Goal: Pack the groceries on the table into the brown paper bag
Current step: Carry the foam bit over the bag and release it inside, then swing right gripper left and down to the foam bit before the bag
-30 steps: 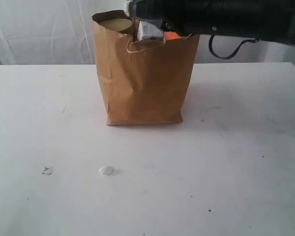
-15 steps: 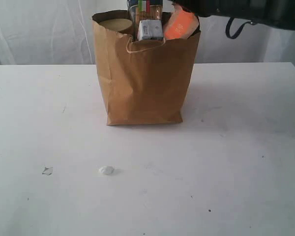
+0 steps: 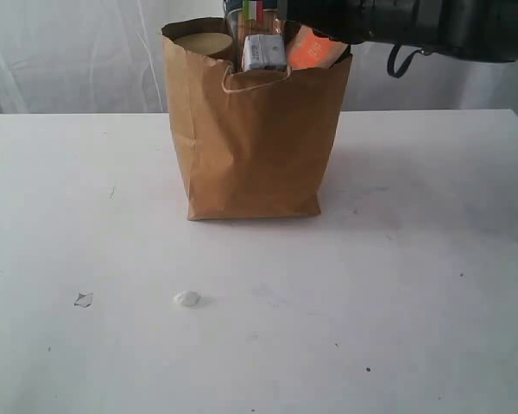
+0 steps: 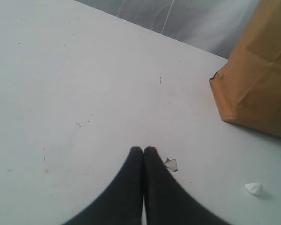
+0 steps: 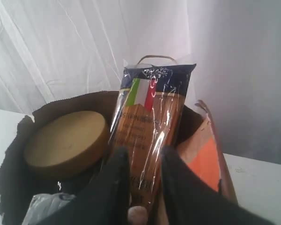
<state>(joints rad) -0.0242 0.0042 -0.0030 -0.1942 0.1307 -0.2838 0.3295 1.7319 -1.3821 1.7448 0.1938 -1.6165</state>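
The brown paper bag (image 3: 255, 147) stands upright at the back middle of the table (image 3: 397, 285). Out of its top show a gold-lidded jar (image 3: 203, 41), a small white-blue carton (image 3: 263, 53), the orange-labelled pouch (image 3: 315, 50) and the dark spaghetti packet (image 3: 255, 10). My right gripper (image 5: 143, 154) hovers over the bag mouth with its fingers parted on either side of the spaghetti packet (image 5: 150, 122), which stands upright between the jar lid (image 5: 65, 143) and the pouch (image 5: 203, 159). My left gripper (image 4: 144, 150) is shut and empty, well above bare table, away from the bag (image 4: 257, 70).
A small white crumb (image 3: 187, 298) and a thin clear flake (image 3: 84, 299) lie on the table's front left. A white curtain hangs behind the table. The right arm (image 3: 432, 21) reaches in from the upper right.
The right arm drew back to the right over the bag top, uncovering the spaghetti packet and pouch, then settled lower. Its fingers have parted. The left gripper stayed shut.
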